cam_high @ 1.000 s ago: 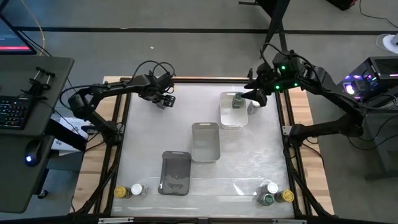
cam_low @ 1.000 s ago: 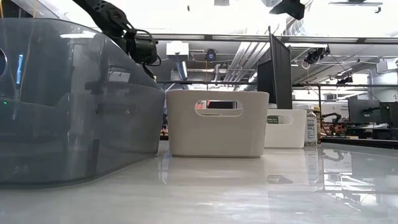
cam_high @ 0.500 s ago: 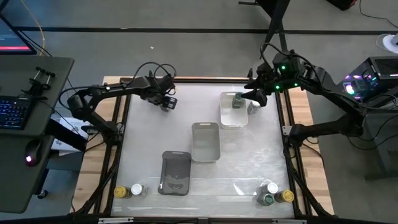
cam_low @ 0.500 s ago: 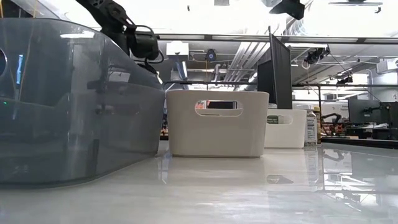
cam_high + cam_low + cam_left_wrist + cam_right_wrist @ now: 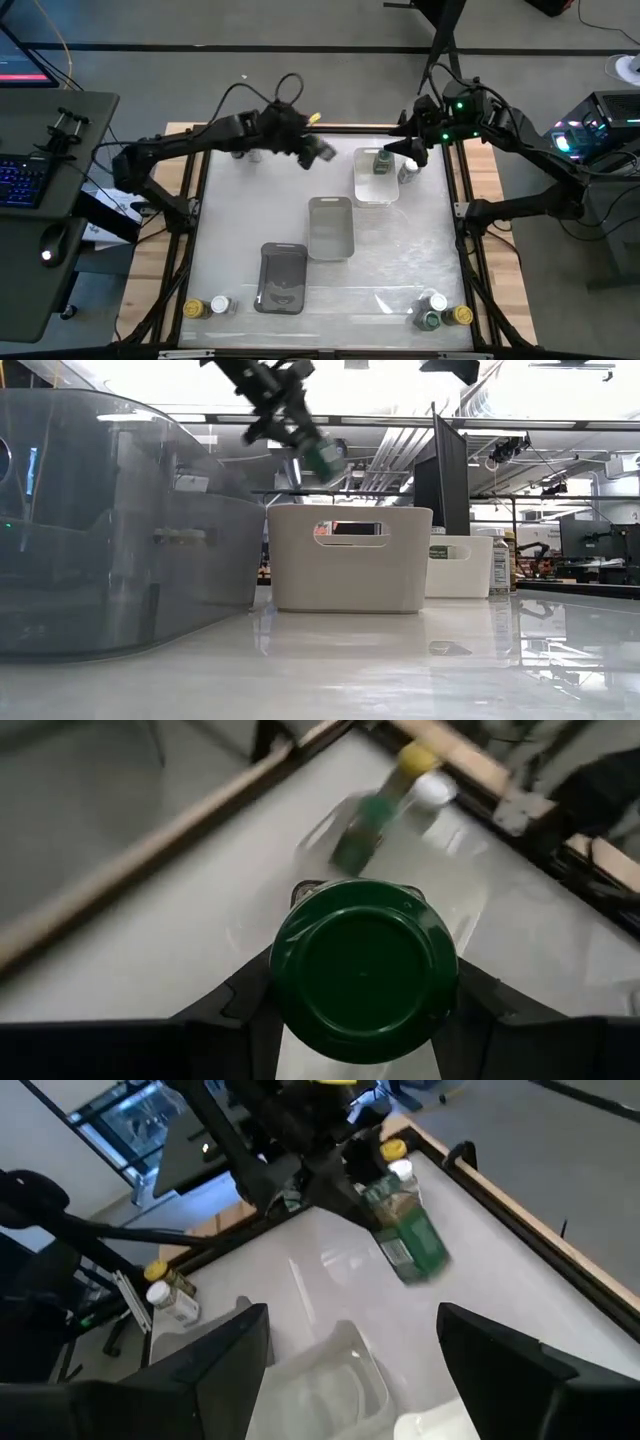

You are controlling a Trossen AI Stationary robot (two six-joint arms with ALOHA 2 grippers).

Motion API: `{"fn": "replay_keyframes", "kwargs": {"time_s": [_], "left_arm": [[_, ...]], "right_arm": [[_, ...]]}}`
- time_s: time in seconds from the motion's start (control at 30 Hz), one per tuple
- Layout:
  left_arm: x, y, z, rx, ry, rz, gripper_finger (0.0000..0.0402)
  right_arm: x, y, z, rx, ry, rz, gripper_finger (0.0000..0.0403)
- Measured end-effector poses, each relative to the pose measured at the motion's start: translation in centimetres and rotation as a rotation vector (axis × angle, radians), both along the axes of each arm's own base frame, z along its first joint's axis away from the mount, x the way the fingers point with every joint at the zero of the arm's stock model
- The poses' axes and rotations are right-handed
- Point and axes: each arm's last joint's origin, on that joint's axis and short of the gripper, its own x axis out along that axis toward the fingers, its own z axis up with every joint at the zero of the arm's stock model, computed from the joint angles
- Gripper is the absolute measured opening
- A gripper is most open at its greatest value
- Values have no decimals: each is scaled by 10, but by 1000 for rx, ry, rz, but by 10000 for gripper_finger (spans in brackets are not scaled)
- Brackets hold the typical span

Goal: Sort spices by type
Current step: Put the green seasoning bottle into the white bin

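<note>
My left gripper (image 5: pixel 322 150) is shut on a spice jar with a green lid (image 5: pixel 365 978) and hangs above the table's far middle, left of the white tray (image 5: pixel 375 185). The low view shows the jar (image 5: pixel 320 455) high and tilted. One green-lidded jar (image 5: pixel 383 162) stands in that tray, and a white-lidded jar (image 5: pixel 407 172) stands on the table at its right side. My right gripper (image 5: pixel 400 150) is open and hovers over the tray's far right corner, its fingers (image 5: pixel 230 1355) wide apart and touching nothing. My left gripper pinches the jar by its sides (image 5: pixel 285 1010) between the two fingers, just behind the green lid. The jar lies along the fingers with its lid facing the wrist. It is lifted clear of the table, slanting down toward the right (image 5: pixel 415 1240).
A pale grey tray (image 5: pixel 331 228) and a dark grey tray (image 5: pixel 283 277) lie mid-table. Jars stand at the near left corner (image 5: pixel 205 306), the near right corner (image 5: pixel 442 312) and the far left corner (image 5: pixel 397 1160). The table's wooden frame (image 5: pixel 190 180) runs around it.
My left gripper has swung from the table's far left toward the right and upward, nearing the white tray. It has carried the green-lidded jar with it, and the jar now slants down to the right.
</note>
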Motion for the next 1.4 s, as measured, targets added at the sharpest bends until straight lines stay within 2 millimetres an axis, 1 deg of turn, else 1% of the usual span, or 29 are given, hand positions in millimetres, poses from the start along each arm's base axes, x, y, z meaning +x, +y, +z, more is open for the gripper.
{"fn": "replay_keyframes", "kwargs": {"time_s": [0.1,0.17,0.27,0.37,0.47,0.6,0.7,0.77,0.93,1.13,1.2,1.3,1.4], "left_arm": [[26,3,9,114,22,-107,162],[44,7,9,185,51,-178,162],[69,12,1,284,93,-277,162],[90,19,-13,359,145,-381,162],[105,23,-29,406,205,-493,162],[122,29,-56,439,275,-568,162],[135,33,-76,444,284,-579,162],[140,35,-87,442,289,-582,162],[146,37,-112,413,341,-605,162],[149,39,-124,426,376,-593,162],[150,40,-130,436,392,-587,177],[151,41,-130,445,385,-581,211],[152,44,-128,458,364,-569,225]], "right_arm": [[1,-1,3,-3,-31,-6,284],[2,-1,5,-11,-55,-8,284],[4,-2,10,-32,-101,-9,284],[5,-3,14,-54,-149,-9,284],[7,-3,18,-66,-188,-12,284],[7,-4,21,-73,-217,-18,284],[8,-4,23,-78,-230,-28,284],[8,-4,23,-77,-232,-28,284],[8,-4,23,-76,-232,-30,284],[8,-4,23,-77,-232,-32,284],[8,-4,23,-78,-233,-33,284],[8,-5,23,-78,-233,-33,284],[8,-5,23,-79,-235,-32,284]]}}
